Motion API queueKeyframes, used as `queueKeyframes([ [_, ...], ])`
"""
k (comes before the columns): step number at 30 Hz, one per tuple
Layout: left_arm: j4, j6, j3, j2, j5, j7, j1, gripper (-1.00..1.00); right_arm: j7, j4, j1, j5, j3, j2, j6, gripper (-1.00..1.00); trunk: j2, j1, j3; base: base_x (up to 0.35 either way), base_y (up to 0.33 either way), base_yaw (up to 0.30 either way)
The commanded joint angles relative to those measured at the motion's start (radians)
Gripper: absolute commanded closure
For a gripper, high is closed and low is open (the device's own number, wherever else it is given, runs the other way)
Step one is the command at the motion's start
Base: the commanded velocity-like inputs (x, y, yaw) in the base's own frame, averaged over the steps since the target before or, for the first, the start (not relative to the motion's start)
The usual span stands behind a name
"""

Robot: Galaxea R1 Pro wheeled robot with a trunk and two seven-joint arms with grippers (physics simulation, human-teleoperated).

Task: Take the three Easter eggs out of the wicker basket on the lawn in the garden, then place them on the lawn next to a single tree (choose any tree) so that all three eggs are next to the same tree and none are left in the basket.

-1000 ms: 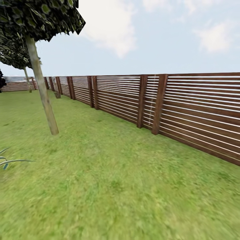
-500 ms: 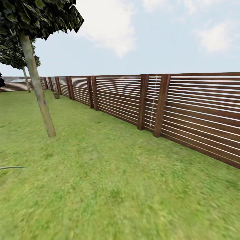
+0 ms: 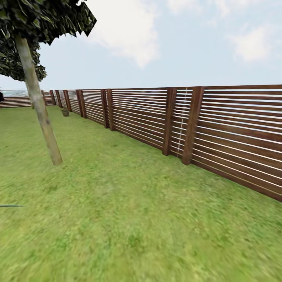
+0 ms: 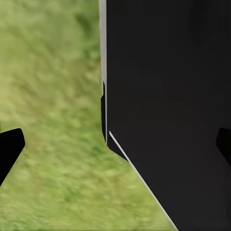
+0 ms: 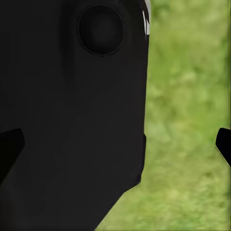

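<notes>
The lawn (image 3: 129, 211) fills the lower half of the head view. A slatted wooden fence (image 3: 219, 129) runs along its right side into the distance. A thin, leaning tree (image 3: 39, 105) stands ahead and to the left, its crown cut off at the frame edge. The basket and eggs are not located, so their bearing from either arm cannot be given. In each wrist view, left gripper (image 4: 115, 144) and right gripper (image 5: 115, 144) are spread wide and empty, over grass beside the dark robot body (image 4: 168, 96).
</notes>
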Motion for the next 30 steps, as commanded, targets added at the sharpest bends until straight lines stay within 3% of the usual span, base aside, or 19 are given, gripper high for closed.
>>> queueKeyframes([
  [1, 0.000, 0.000, 0.001, 0.000, 0.000, 0.000, 0.000, -1.00, 0.000, 0.000, 0.000, 0.000, 0.000, 0.000, 0.000, -1.00, 0.000, 0.001, 0.000, 0.347, 0.000, -0.029],
  [9, 0.000, 0.000, 0.001, 0.000, 0.000, 0.000, 0.000, -1.00, 0.000, 0.000, 0.000, 0.000, -0.001, -0.001, 0.000, -1.00, 0.000, 0.001, 0.000, 0.347, 0.000, -0.174],
  [30, 0.000, -0.001, 0.000, 0.001, 0.002, 0.000, 0.000, -1.00, -0.001, 0.000, 0.000, 0.001, 0.001, -0.001, 0.002, -1.00, 0.000, 0.001, 0.000, 0.326, 0.000, -0.005],
])
